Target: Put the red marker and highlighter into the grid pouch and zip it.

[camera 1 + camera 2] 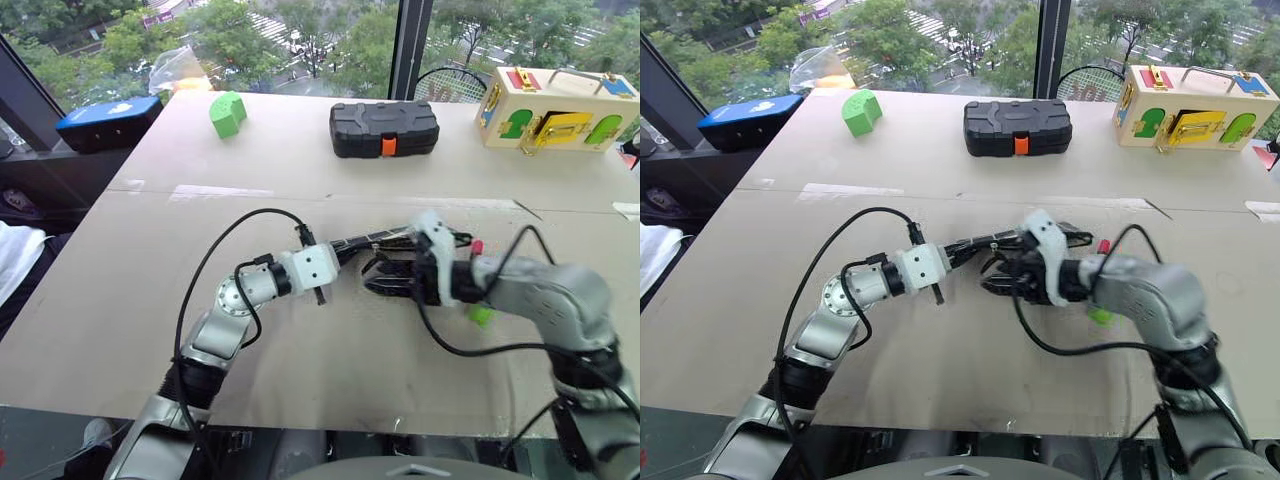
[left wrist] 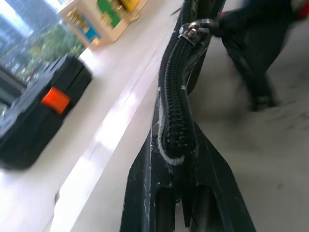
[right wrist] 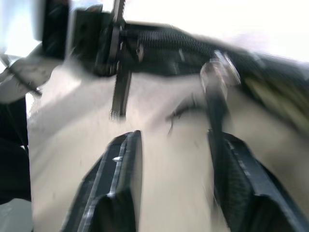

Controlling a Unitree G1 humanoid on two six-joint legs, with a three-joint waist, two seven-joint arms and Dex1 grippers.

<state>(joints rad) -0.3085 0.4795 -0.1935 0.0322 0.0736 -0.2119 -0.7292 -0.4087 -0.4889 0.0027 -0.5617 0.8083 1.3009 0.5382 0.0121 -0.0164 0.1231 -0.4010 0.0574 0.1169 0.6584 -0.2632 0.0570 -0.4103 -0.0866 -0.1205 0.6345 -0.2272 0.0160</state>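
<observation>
Left gripper point(image 2: 179, 159) clamped shut on the zippered corner edge of the grid pouch point(image 1: 385, 240), holding that end raised off the worktop point(image 1: 330, 370) near its middle. Right gripper point(image 3: 176, 159) just on the near side of the pouch, fingers point(image 3: 118, 183) standing apart with bare worktop between them, holding nothing; metal zipper pull point(image 3: 218, 72) hanging right beyond the fingertips. Red cap of the red marker point(image 1: 477, 246) peeking out beside the right wrist, at the far end of the pouch; whether inside the pouch or lying next to it, hard to tell. Highlighter point(image 1: 482, 315) a light-green patch on the worktop under the right forearm, outside the pouch, mostly hidden by the arm. Black cables looping off both wrists close above the surface around the pouch. Plenty of bare worktop toward the near edge and out to the left; a seam running across the surface just beyond the pouch. Well apart, along the far edge: green block point(image 1: 227, 113), black hard case with orange latch point(image 1: 384, 128), and a wooden latch box point(image 1: 555, 110) at the far right corner. Blue box point(image 1: 108, 121) off the far left corner, beside the window.
</observation>
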